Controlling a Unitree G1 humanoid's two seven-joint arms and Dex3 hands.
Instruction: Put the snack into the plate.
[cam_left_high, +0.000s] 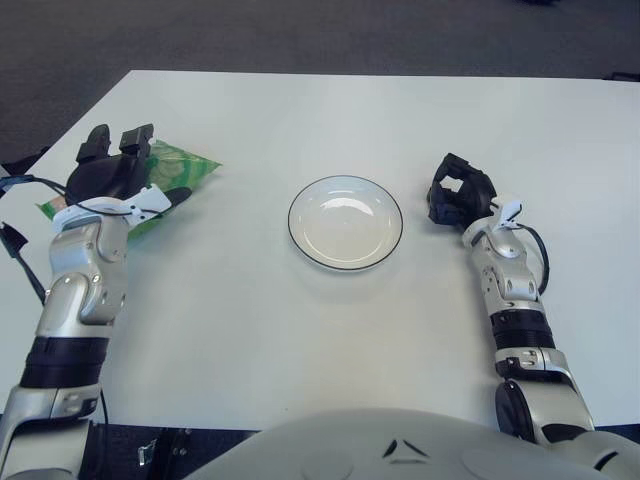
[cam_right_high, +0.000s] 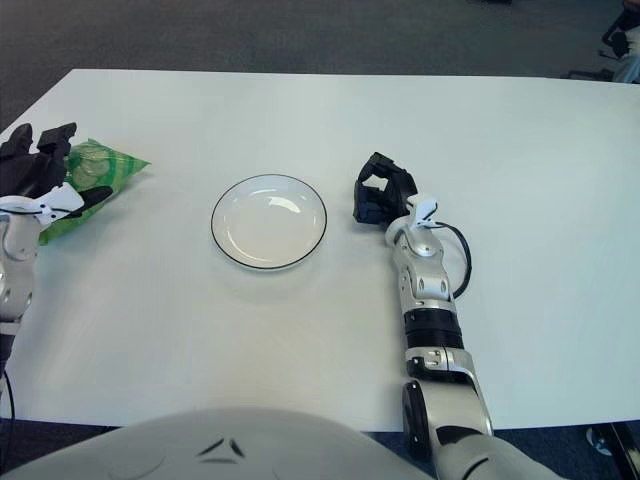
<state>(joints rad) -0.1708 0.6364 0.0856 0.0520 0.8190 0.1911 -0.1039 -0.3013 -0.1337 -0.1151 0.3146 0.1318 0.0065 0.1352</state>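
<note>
A green snack bag (cam_left_high: 188, 167) lies flat near the table's left edge. My left hand (cam_left_high: 135, 165) is spread over the bag's left half, fingers open, thumb (cam_left_high: 172, 194) along its near edge; the covered part of the bag is hidden, and I cannot tell whether the palm touches it. An empty white plate (cam_left_high: 345, 222) with a dark rim sits at the table's middle, well to the right of the bag. My right hand (cam_left_high: 458, 194) shows just right of the plate, fingers curled, holding nothing.
The white table (cam_left_high: 300, 330) carries only the bag and the plate. Its left edge runs close behind the bag, with dark floor (cam_left_high: 60, 60) beyond. My forearms reach in from the near corners.
</note>
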